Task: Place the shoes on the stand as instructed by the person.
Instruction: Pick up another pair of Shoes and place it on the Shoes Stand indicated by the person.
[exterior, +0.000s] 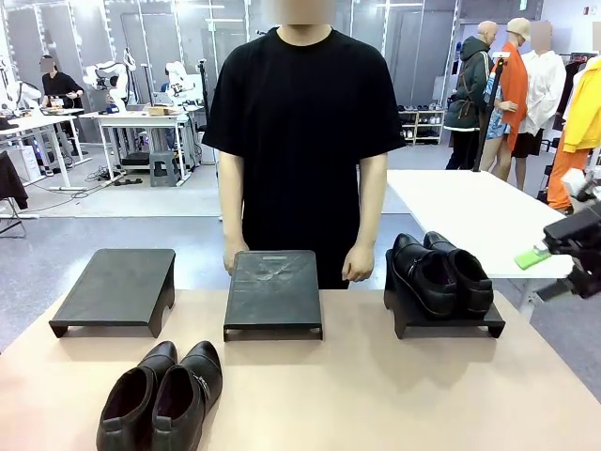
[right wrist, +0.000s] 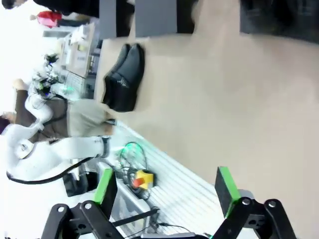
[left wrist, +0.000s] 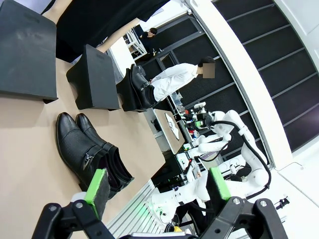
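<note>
One pair of glossy black shoes (exterior: 441, 272) stands on the right black stand (exterior: 451, 324), also seen far off (left wrist: 140, 89). A buckle-strapped pair (exterior: 164, 395) sits on the table at the front left, below the left stand (exterior: 113, 287). The middle stand (exterior: 272, 291) is bare. The person (exterior: 300, 122) stands behind it, both hands hanging at the table's far edge. My left gripper (left wrist: 158, 191) is open in the air to the left of the buckle pair (left wrist: 89, 152). My right gripper (exterior: 545, 272) hovers open beyond the table's right edge, far from the buckle pair (right wrist: 123, 77).
A white table (exterior: 470, 211) stands behind the right stand. Mannequins stand at the back right. My right wrist view looks down past the table's near edge to a box with a red button (right wrist: 142, 179).
</note>
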Robot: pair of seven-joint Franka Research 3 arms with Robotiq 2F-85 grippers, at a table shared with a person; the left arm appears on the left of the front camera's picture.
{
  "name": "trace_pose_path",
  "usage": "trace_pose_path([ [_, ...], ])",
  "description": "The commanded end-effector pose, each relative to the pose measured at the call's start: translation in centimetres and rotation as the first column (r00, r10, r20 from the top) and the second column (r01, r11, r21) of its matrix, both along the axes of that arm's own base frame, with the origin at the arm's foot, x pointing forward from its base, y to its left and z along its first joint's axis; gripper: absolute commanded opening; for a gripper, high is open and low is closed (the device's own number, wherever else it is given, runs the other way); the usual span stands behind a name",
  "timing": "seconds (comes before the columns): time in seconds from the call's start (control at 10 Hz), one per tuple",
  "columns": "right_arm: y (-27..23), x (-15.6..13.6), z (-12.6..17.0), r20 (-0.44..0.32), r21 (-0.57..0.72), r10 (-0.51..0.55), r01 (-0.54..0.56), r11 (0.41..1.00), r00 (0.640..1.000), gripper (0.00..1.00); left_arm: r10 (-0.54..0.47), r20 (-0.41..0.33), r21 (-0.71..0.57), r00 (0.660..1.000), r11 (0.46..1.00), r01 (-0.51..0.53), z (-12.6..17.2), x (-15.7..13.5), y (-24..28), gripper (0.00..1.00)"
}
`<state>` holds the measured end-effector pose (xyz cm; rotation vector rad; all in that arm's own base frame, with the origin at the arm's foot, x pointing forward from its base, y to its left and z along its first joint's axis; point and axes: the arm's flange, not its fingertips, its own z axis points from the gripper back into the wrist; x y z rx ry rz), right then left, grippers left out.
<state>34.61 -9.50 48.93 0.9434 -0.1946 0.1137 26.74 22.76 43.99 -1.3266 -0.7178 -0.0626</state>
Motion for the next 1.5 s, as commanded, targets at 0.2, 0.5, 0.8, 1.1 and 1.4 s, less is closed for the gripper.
trace_pose_path([
  [0.2, -4.3, -9.4, -6.3, 0.005, 0.223, -0.122, 0.118, 0.968, 0.992, 1.0, -0.019, 0.007, 0.005, 1.0, 1.0, 0.019, 0.1, -0.3, 0.2, 1.0],
  [0.5, -7.2, -11.9, -7.3, 0.073, 0.232, -0.092, 0.073, 0.97, 0.993, 1.0, -0.019, 0.007, 0.005, 1.0, 1.0, 0.019, 0.1, -0.3, 0.2, 1.0],
  [0.8, -8.5, -11.1, -6.2, 0.053, 0.241, -0.123, 0.107, 0.965, 0.991, 1.0, -0.019, 0.007, 0.005, 1.0, 1.0, 0.019, 0.1, -0.3, 0.2, 1.0],
  [1.1, -8.5, -11.1, -6.2, 0.053, 0.241, -0.123, 0.107, 0.965, 0.991, 1.0, -0.019, 0.007, 0.005, 1.0, 1.0, 0.019, 0.1, -0.3, 0.2, 1.0],
  [1.4, -8.5, -11.1, -6.2, 0.053, 0.241, -0.123, 0.107, 0.965, 0.991, 1.0, -0.019, 0.007, 0.005, 1.0, 1.0, 0.019, 0.1, -0.3, 0.2, 1.0],
])
